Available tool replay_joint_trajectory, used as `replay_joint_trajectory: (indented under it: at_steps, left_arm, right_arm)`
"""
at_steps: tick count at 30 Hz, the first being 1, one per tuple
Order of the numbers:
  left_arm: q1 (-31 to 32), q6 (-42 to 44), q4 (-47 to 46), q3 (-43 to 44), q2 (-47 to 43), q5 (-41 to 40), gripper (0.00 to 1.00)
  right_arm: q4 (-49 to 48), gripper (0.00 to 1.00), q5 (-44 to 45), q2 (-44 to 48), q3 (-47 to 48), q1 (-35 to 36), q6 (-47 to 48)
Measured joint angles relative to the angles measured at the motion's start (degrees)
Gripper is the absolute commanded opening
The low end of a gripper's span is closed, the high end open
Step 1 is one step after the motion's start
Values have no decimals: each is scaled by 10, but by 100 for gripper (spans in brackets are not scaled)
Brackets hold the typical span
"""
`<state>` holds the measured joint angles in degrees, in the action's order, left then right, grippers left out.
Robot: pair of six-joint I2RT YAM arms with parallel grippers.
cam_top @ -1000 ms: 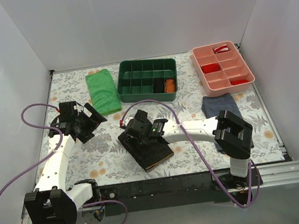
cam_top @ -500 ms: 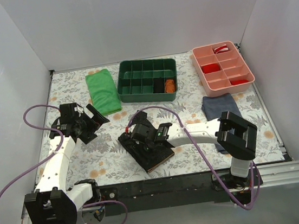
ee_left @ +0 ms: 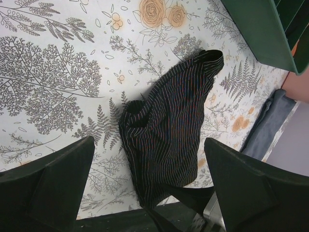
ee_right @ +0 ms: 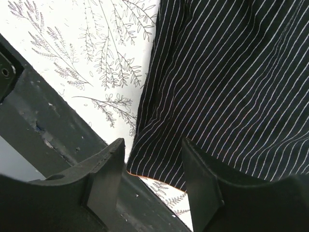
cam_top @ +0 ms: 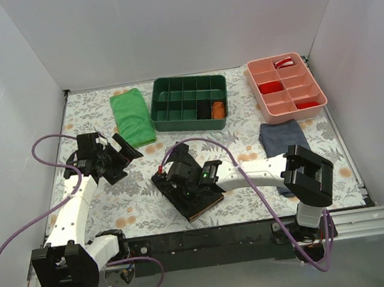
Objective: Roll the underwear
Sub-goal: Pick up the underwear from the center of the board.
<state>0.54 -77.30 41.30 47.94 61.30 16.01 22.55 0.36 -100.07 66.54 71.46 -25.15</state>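
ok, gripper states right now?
Left gripper: open, empty.
Right gripper: open, over the underwear edge, nothing gripped.

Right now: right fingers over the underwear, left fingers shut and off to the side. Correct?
Not quite. The left fingers are wide open, not shut: the left wrist view shows them spread far apart. They are off to the side of the underwear, and the right fingers are over it, as you said.
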Motion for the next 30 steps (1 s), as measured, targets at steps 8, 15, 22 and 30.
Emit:
replay_joint_trajectory:
  at_steps: [8,15,22,30]
  left_arm:
    - [0,2,-2,-5,0,6,98]
    - [0,5,-2,-5,-2,12,98]
    - [0,5,-5,-9,-3,17,98]
    - [0,6,-10,-17,-3,28,98]
  right_arm:
    - [8,52,14,-1,0,3,-3]
    - [14,53,28,-5,0,3,-7]
    - [13,29,24,-8,0,3,-9]
    - [14,1,23,-32,-10,3,-19]
